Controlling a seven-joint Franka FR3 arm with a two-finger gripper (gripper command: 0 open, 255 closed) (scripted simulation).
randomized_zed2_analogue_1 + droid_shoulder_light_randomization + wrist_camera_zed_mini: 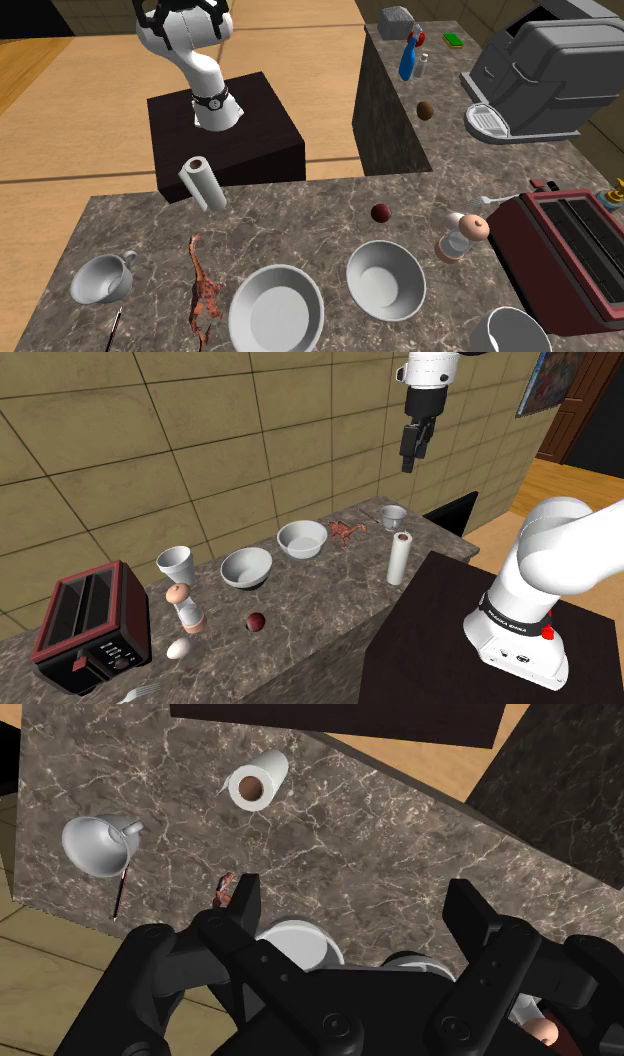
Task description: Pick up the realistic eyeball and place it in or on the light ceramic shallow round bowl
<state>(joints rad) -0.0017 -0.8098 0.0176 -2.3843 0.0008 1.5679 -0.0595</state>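
Observation:
A dark red ball, seemingly the eyeball (177, 592) (469, 227), lies on the counter in front of the bowls. The light shallow bowl (301, 539) (276, 308) (297, 942) stands further along the counter, beside a deeper grey bowl (246, 567) (386, 279). My gripper (408, 460) (355, 894) hangs high above the counter's far end, open, with nothing between its fingers. In the wrist view the fingers cover part of both bowls.
A dark red toaster (85, 622), a white cup (175, 562), the eyeball, an egg-like thing (178, 648) and a fork (135, 694) surround a mill-like piece. A paper roll (400, 557), a mug (394, 515) and a red figure (343, 529) lie under the gripper.

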